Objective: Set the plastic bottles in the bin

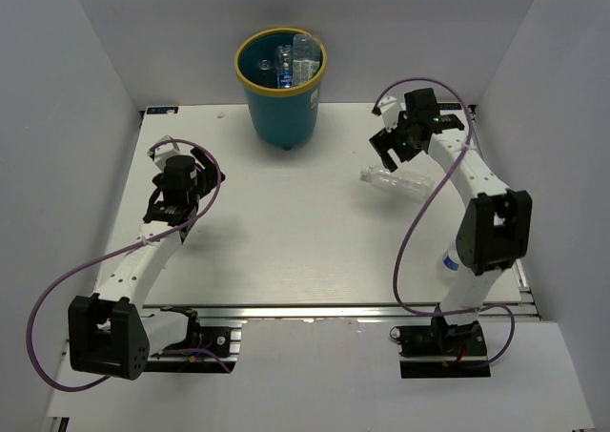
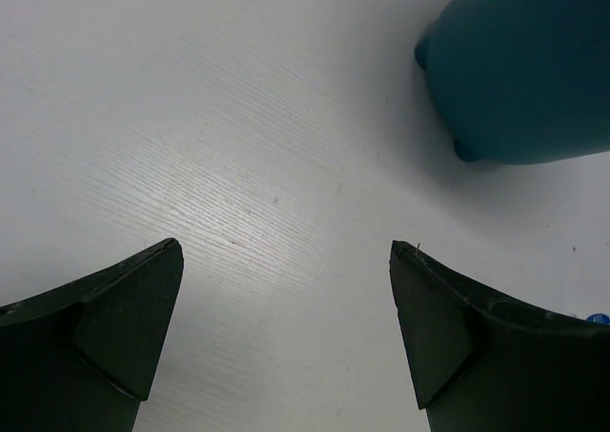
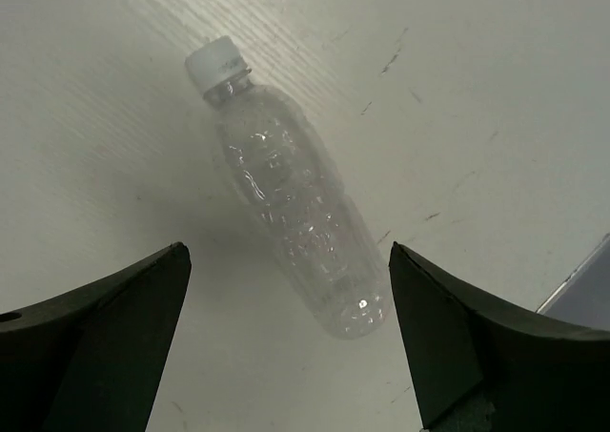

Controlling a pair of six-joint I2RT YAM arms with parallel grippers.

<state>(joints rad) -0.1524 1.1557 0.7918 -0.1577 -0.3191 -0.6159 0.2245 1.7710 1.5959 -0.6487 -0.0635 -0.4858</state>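
The teal bin (image 1: pixel 281 93) with a yellow rim stands at the back middle, and several clear plastic bottles (image 1: pixel 291 58) stick up inside it. One clear bottle (image 1: pixel 393 178) with a white cap lies on its side on the table at the right. My right gripper (image 1: pixel 391 149) hovers open just above it. In the right wrist view the bottle (image 3: pixel 291 213) lies between the spread fingers of this gripper (image 3: pixel 286 256), untouched. My left gripper (image 1: pixel 179 182) is open and empty over bare table at the left. In its wrist view (image 2: pixel 286 246) the bin's base (image 2: pixel 524 70) is at the upper right.
A small clear and blue object (image 1: pixel 450 258), perhaps another bottle, shows partly behind the right arm's lower link. White walls close in the table on the left, back and right. A metal rail (image 1: pixel 334 310) runs along the front edge.
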